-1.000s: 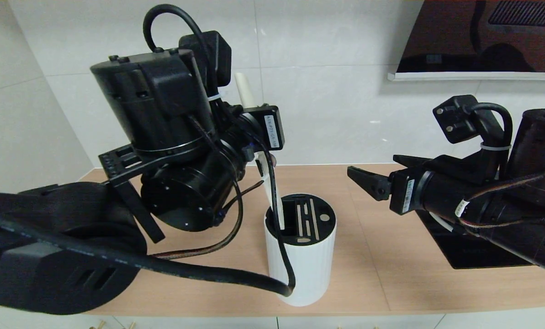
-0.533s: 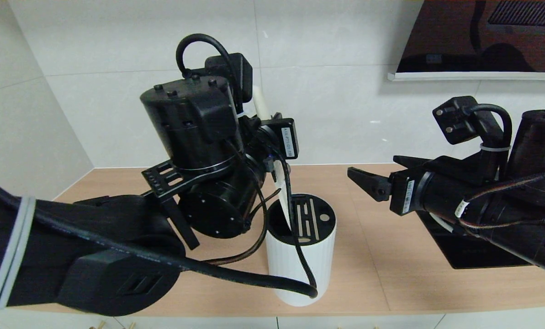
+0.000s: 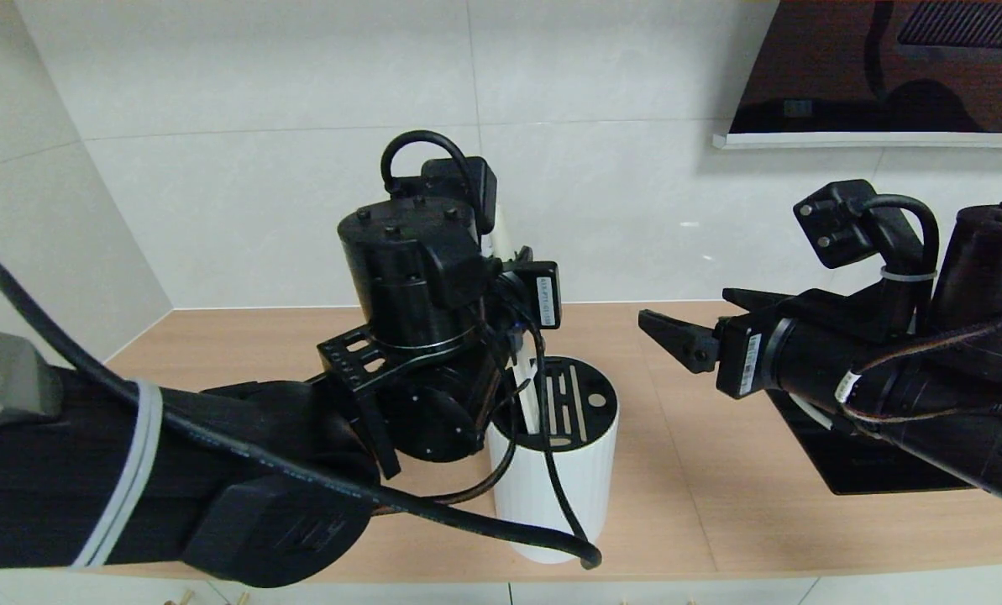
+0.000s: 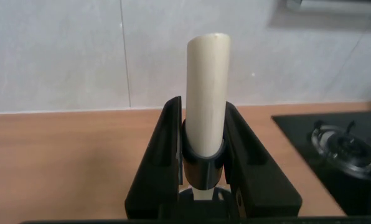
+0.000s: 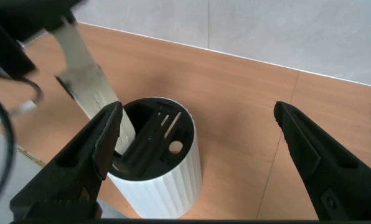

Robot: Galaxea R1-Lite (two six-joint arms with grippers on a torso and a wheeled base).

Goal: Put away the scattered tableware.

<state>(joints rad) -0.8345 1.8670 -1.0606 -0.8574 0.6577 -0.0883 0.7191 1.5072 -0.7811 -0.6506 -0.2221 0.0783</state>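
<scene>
Our left claw (image 4: 204,143) clamps the cream-handled knife (image 4: 207,81), its long axis near upright, blade tip inside the white ribbed holder (image 3: 563,479) directly below on the wooden surface (image 3: 677,504); our right claw (image 5: 197,118) gapes empty, farther off.

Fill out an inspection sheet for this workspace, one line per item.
Surface: wooden counter, running along the wall.
Job's things: white holder upright on the counter; cream-handled utensil handle up, its blade reaching into the holder's large opening.
Clutter: nothing seen.
Grippers: left gripper shut on the utensil's handle, above the holder; right gripper open and empty, off to the holder's right.
Cables: black cable from the left arm loops across the holder's front.
Surroundings: black cooktop at the counter's right; tiled wall behind; range hood upper right.
</scene>
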